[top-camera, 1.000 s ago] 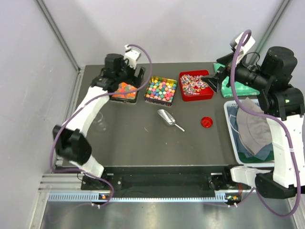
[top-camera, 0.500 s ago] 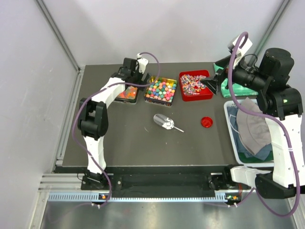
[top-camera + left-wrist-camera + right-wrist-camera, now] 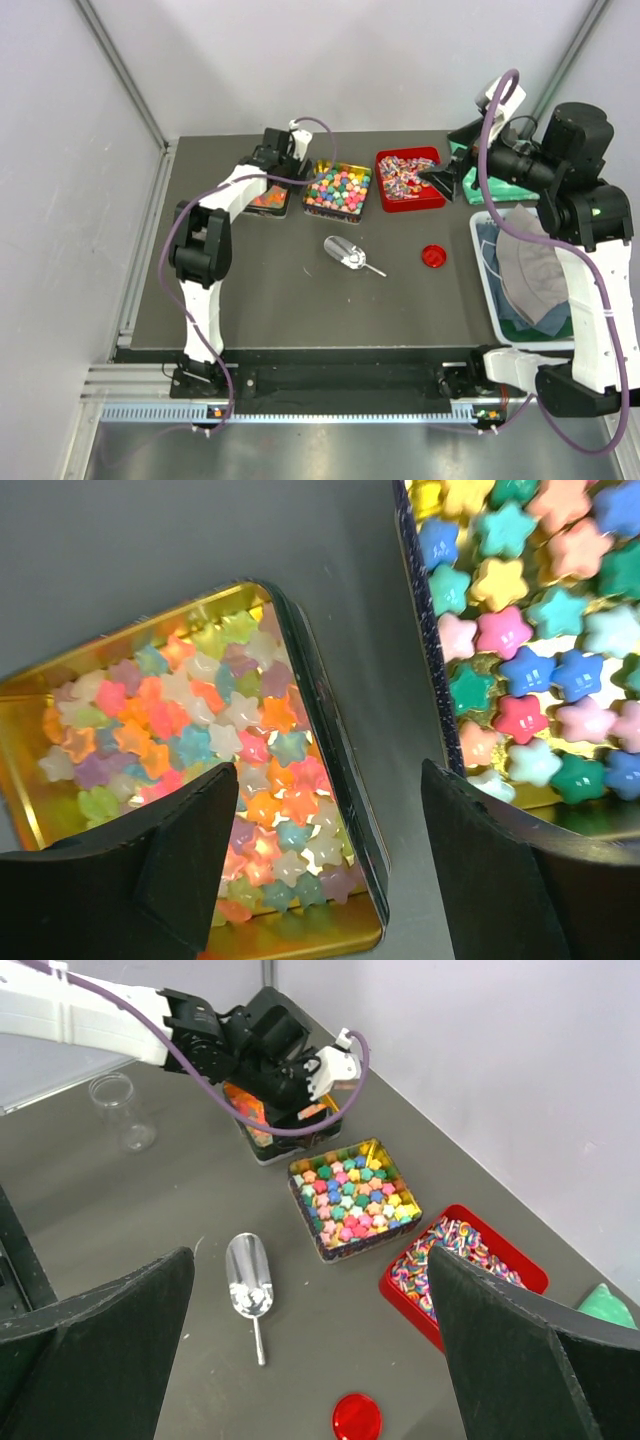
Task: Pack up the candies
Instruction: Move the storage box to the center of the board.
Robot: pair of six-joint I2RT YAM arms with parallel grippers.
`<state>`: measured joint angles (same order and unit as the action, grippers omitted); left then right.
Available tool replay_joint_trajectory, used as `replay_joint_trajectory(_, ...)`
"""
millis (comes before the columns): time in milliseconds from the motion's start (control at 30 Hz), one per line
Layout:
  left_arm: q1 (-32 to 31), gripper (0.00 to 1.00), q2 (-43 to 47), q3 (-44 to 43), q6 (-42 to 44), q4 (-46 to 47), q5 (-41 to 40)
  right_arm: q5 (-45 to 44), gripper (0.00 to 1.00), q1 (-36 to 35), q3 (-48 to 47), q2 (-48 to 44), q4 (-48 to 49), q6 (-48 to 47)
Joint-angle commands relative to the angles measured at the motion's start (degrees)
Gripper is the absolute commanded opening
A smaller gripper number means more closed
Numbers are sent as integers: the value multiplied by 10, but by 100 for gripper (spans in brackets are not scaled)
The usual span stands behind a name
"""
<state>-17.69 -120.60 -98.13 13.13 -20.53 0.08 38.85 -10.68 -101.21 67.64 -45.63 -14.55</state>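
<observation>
Scoop [image 3: 347, 252] and lid [image 3: 433, 256] on table [image 3: 280, 310]

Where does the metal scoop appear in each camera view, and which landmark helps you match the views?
Top external: the metal scoop lies mid-table, just in front of the candies.
Left wrist: not in view.
Right wrist: lower centre, handle pointing toward the bottom edge.
Shared landmark: the candies, upper right in the left wrist view, centre in the right wrist view.

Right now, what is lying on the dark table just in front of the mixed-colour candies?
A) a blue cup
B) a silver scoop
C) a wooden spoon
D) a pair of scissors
B: a silver scoop lies on the table, nearer the arm bases than the candies.
</observation>
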Motion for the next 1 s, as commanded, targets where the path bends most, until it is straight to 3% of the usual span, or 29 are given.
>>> replay_joint_trajectory(0,-1,77,-22,-4,-11,21,-18,15,99,7,7,-15,12,-5)
replay_joint_trajectory(233,-1,64,-49,-18,-7,15,-23,21,99,8,14,-16,13,-5)
replay_joint_trajectory(300,-1,53,-52,-16,-6,15,-24,22,99,8,15,-17,14,-5)
replay_joint_trajectory(567,-1,47,-61,-16,19,24,-67,32,99,13,26,-19,23,1)
replay_joint_trajectory(967,0,18,-121,-85,108,35,-106,39,99,18,35,-19,29,7)
